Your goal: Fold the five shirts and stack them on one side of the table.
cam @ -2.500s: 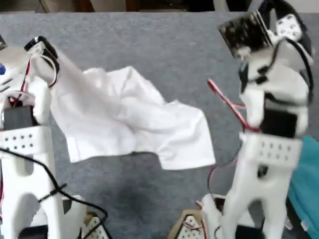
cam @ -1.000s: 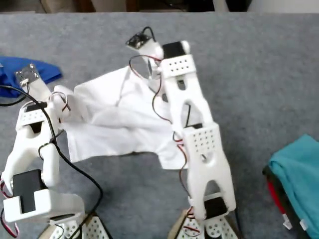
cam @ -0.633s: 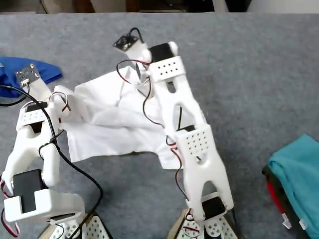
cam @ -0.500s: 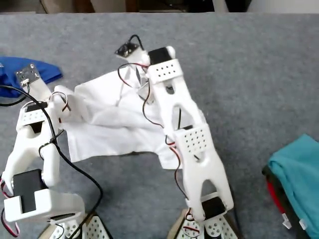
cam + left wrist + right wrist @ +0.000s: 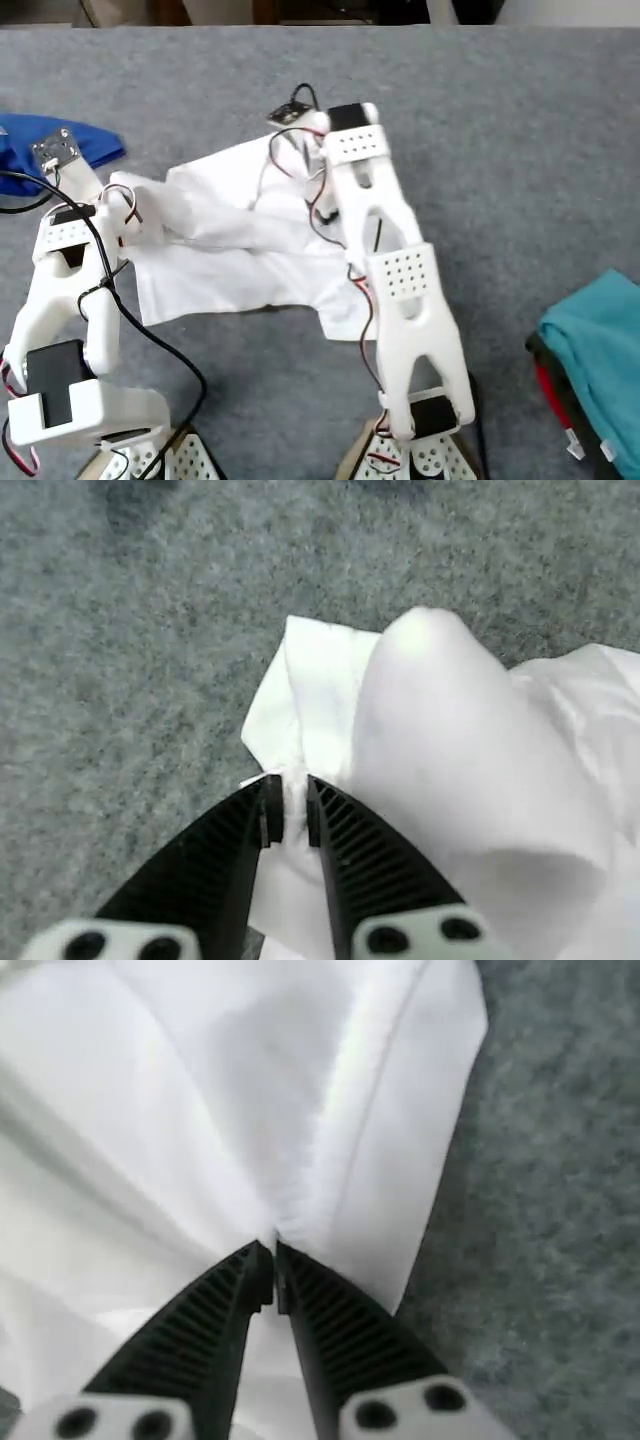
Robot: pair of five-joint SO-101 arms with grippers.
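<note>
With the left gripper (image 5: 289, 812) and right gripper (image 5: 272, 1276) each clenched on a thin pinch of the white shirt (image 5: 225, 265), you risk it slipping free if you pull unevenly.

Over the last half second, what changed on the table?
The right gripper, shut on the white shirt's far edge, pulled it rightward and slightly nearer, raising a fold across the cloth. The left gripper stayed clamped on the shirt's left corner; blue shirt and teal shirt unchanged.
</note>
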